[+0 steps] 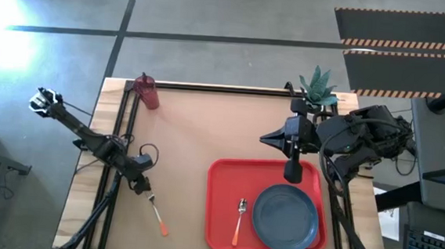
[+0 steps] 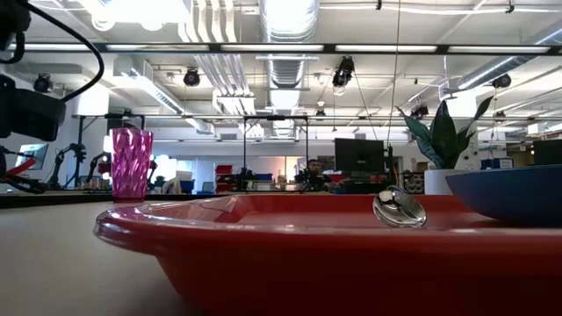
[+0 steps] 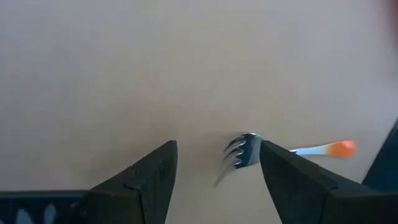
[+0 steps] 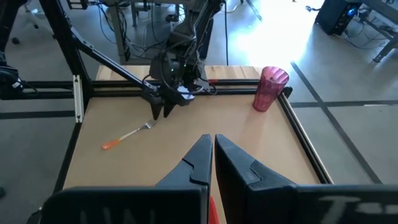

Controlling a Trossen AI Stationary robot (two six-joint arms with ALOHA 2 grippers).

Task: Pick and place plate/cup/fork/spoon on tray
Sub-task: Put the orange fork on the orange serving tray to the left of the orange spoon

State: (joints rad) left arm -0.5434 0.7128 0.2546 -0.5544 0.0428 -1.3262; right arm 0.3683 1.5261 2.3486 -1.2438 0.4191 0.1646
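Left gripper (image 3: 214, 163) jaws part open, nothing between them yet; it hangs low over the fork (image 3: 245, 151) at the near left part of the table (image 1: 198, 131). In the left wrist view the tines sit just inside one finger (image 3: 292, 177), the other finger well off to the far side, so the fork is off-centre in the gap. Handle end runs out past the finger.

Fork (image 1: 157, 214) judgement: light, stiff, thin, lying flat on the table, so little height to pinch. Metal tines probably slick; the orange handle likely gives better purchase, though the neck just behind the tines is what sits nearest the jaws. A pinch across the narrow width looks right, fingertips down close to the table. Risk: fork skids or pivots when one finger touches first.

Right gripper (image 4: 213, 163) fingers pressed together, holding nothing, parked over the far edge of the tray (image 1: 231, 176).

Tray at the near right of the table. Plate (image 1: 285, 217) already on it, right half. Spoon (image 1: 239, 220) on it too, just left of the plate, bowl pointing away. Cup (image 1: 147, 90) upright at the far left corner of the table, not on the tray. Potted plant (image 1: 318, 88) at the far edge; whether it touches the right arm is hard to tell from above.
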